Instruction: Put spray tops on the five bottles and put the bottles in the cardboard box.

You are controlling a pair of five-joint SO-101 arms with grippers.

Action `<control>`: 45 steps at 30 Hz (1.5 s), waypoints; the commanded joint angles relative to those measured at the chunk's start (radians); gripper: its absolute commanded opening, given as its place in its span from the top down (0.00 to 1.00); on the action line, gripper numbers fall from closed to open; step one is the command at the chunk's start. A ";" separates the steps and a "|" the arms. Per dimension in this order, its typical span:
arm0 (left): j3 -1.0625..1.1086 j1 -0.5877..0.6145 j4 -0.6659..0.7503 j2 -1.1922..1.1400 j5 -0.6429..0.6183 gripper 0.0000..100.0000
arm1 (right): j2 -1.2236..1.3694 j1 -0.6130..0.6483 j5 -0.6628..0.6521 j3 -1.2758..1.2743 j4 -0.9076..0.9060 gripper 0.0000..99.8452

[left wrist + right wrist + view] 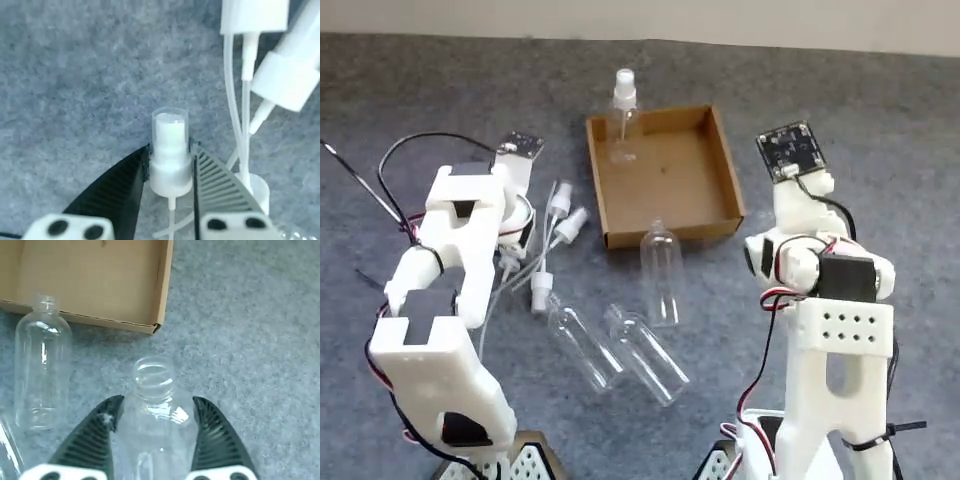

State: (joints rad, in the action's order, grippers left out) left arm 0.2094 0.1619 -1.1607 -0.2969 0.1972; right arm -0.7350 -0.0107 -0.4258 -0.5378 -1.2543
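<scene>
Looking down in the high view, the box (pixel 665 232) sits at the far middle of the tabletop (pixel 880 130). One capped bottle (pixel 623 120) stands upright in the box's far corner on the left arm's side. A bare bottle (pixel 662 272) lies just in front of the box. Two more bottles (pixel 620 350) lie nearer the arms, side by side. Loose tops (pixel 570 222) with thin tubes lie beside the box on the left arm's side, close to the left arm (pixel 460 250). The right arm (pixel 820 280) stands on the box's other side.

In the left wrist view, the left claw (pixel 170 167) is closed on a held top (pixel 171 135). Its jaws press the white collar from both sides, and the tube trails below. Two spare tops (pixel 287 75) lie just beyond.

In the right wrist view, the right claw (pixel 154 412) grips a held bottle (pixel 152 390) around the shoulder. The open threaded neck points toward the box corner (pixel 165 285). The near bottle (pixel 42 365) lies beside it, with its neck almost touching the box wall.

The bottles look like thin, clear plastic, so they are probably light, smooth and easily dented or squeezed out of a hard grip. The body just under the shoulder seems the best place to hold one. The tops look light and hard, but their tubes bend. The collar is the safest hold, as it leaves the tube free to enter the neck.
</scene>
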 commanded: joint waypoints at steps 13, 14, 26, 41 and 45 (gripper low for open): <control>-0.618 0.099 -0.279 0.572 -0.084 0.95 | -0.194 0.280 0.120 0.005 0.426 1.00; -0.638 0.099 -0.279 0.608 -0.101 0.95 | -0.206 0.314 0.161 -0.001 0.456 1.00; -0.674 -0.298 -0.176 0.984 -0.341 0.95 | -0.542 0.608 0.310 -0.667 1.029 1.00; -0.541 -0.650 0.071 0.842 -0.388 0.96 | -0.938 0.607 0.365 -1.027 1.049 1.00; -0.529 -0.650 0.069 0.808 -0.388 0.96 | -0.943 0.607 0.367 -1.027 1.049 1.00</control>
State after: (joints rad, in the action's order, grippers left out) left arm -0.3230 -0.4733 -1.1254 0.5271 -0.1849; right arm -1.6571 0.5923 -0.0683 -1.5735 -0.2386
